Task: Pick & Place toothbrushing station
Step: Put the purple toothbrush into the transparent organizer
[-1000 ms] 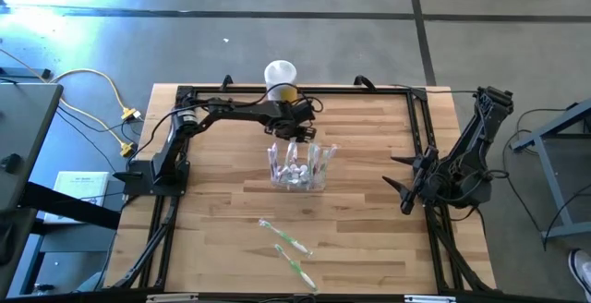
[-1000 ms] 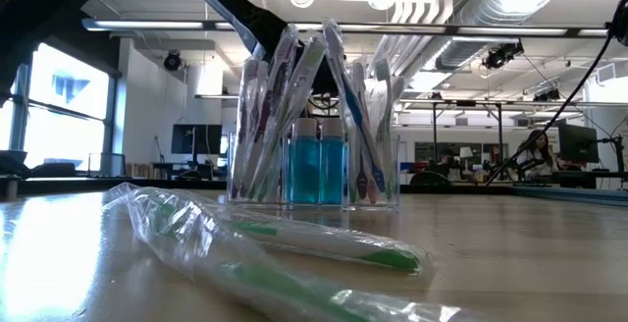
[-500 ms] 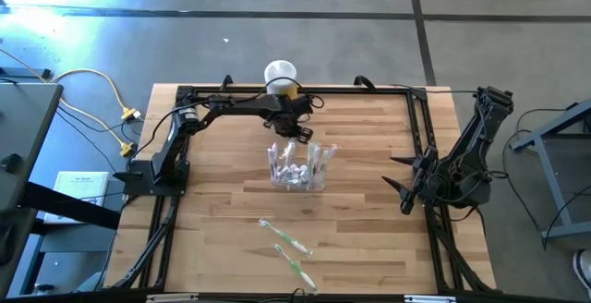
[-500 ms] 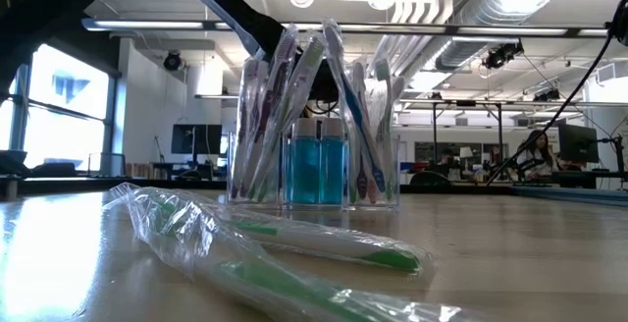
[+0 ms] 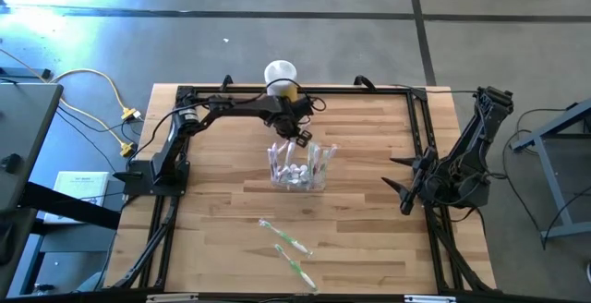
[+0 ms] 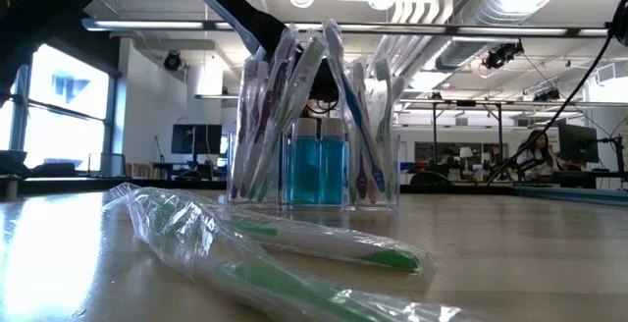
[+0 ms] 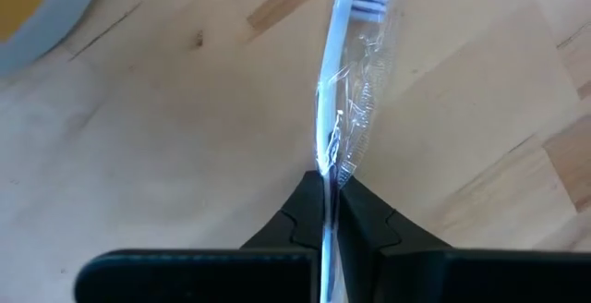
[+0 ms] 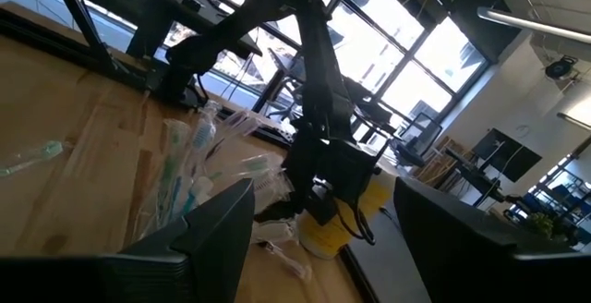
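Left gripper (image 5: 301, 139) clamped on a wrapped toothbrush (image 7: 349, 90), bristle end pointing away from the fingers (image 7: 305, 212). Just below it, toward the table's middle — the toothbrushing station (image 5: 298, 168), upright, packed with brushes and two blue bottles (image 6: 316, 170). Behind the gripper, a yellow canister (image 5: 281, 80). Right gripper (image 5: 399, 185) parked at the table's right edge, fingers spread — well apart from the station.

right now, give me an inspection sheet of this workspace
surface: wooden table, black frame round it
job's things: clear holder mid-table, filled with toothbrushes and blue bottles
clutter: two wrapped toothbrushes at the near edge; yellow canister at the far edge
grippers: left claw shut on a wrapped toothbrush behind the holder; right claw open, parked at the right
cables: yellow cable on the floor, left
surroundings: person seated far off
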Tool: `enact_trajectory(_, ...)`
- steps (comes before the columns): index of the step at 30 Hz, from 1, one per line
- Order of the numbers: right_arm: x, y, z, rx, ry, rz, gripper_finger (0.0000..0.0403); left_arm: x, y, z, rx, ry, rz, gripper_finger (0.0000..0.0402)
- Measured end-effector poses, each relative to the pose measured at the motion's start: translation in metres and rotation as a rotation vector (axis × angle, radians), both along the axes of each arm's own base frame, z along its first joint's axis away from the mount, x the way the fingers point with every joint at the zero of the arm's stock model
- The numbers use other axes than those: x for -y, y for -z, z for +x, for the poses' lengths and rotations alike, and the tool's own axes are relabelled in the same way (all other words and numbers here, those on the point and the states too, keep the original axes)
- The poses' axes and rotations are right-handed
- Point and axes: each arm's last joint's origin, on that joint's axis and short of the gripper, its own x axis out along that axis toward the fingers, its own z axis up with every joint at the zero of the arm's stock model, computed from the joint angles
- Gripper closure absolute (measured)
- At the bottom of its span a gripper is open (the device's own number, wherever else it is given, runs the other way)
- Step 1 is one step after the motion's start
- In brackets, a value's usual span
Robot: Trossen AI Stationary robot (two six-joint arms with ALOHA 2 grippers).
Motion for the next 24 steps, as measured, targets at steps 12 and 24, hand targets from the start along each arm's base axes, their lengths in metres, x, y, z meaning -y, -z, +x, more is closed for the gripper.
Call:
enact_trajectory(12,0.0,0.001,0.0,0.033,-0.009,0.084,0.0149,0.021,-0.07,-0.001,0.178,0.042,0.18,0.04)
enact_trajectory(24,-0.003,0.001,0.001,0.049,-0.109,0.164,0.0149,0.036,-0.134,-0.012,0.313,0.1,0.456,0.04)
